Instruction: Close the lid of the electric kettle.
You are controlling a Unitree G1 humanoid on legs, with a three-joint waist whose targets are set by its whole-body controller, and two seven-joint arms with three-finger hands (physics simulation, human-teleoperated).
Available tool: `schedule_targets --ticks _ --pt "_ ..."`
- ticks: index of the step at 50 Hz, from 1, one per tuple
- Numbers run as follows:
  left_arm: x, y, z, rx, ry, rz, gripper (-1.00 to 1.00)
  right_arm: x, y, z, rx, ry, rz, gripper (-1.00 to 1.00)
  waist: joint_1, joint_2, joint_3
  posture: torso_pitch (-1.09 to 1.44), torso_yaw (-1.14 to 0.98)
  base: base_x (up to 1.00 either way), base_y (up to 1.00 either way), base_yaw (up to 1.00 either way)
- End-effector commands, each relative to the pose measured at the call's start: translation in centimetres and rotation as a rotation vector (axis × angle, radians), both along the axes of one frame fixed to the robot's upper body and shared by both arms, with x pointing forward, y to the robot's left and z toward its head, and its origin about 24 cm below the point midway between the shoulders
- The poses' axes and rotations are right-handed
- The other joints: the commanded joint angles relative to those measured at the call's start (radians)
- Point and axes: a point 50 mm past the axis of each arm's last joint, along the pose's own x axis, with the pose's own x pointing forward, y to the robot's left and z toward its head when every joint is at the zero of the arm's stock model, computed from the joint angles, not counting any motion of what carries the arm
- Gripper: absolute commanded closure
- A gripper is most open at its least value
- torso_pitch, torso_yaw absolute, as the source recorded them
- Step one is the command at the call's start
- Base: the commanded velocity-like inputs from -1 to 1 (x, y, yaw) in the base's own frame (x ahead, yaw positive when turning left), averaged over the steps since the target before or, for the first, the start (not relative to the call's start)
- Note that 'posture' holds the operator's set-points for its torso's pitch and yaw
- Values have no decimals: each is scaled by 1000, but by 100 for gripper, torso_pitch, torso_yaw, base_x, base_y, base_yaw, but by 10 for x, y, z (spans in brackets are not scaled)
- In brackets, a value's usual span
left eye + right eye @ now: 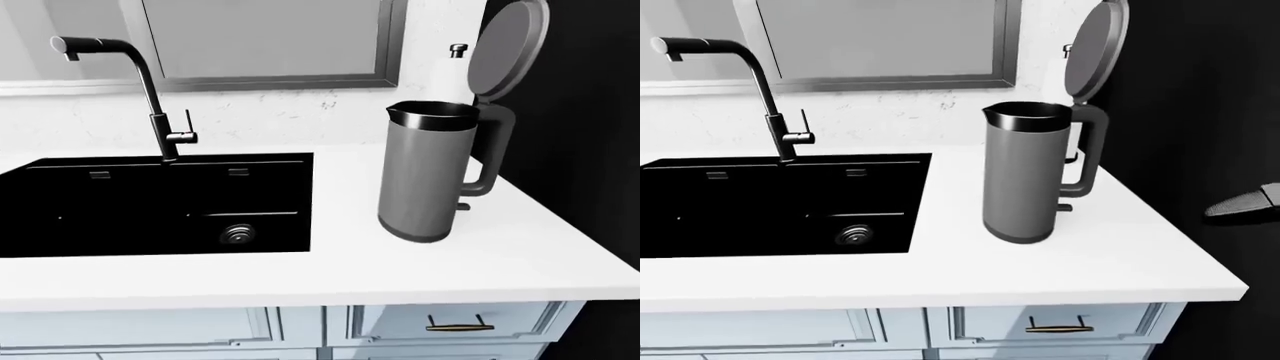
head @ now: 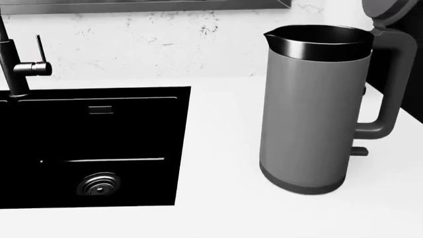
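Note:
The grey electric kettle (image 1: 430,180) stands upright on the white counter (image 1: 420,262), to the right of the sink. Its round lid (image 1: 508,49) is swung up and stands nearly vertical above the handle (image 1: 495,157), leaving the dark rim of the mouth open. The head view shows the kettle body (image 2: 311,109) close up, with only the lid's lower edge in frame. A grey shape that looks like my right hand (image 1: 1245,202) pokes in at the right edge of the right-eye view, well right of the kettle; its fingers are not readable. My left hand is not in view.
A black sink (image 1: 100,217) with a drain (image 1: 237,234) fills the left, with a black faucet (image 1: 150,90) behind it. A window (image 1: 260,37) is above. A dark tall panel (image 1: 590,112) rises right of the counter. Drawers with a handle (image 1: 458,326) lie below.

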Motion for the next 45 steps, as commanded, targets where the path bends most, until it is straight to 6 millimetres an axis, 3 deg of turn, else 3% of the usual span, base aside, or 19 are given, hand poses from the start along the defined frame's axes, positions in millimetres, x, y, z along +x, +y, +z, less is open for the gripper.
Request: schedule_targets --ticks 1,14,45 --pt "-2 -5 8 41 -30 -10 -100 -1 0 7 -51 16 -5 -100 0 1 12 -67 0 0 0 0" --pt "-1 -5 8 45 -29 -12 -100 21 -9 12 -162 135 -17 -100 -12 14 8 -67 0 0 0 0" --pt "0 -6 8 48 -28 -14 -100 57 -7 7 -437 338 -20 -100 -34 44 3 -67 0 0 0 0"
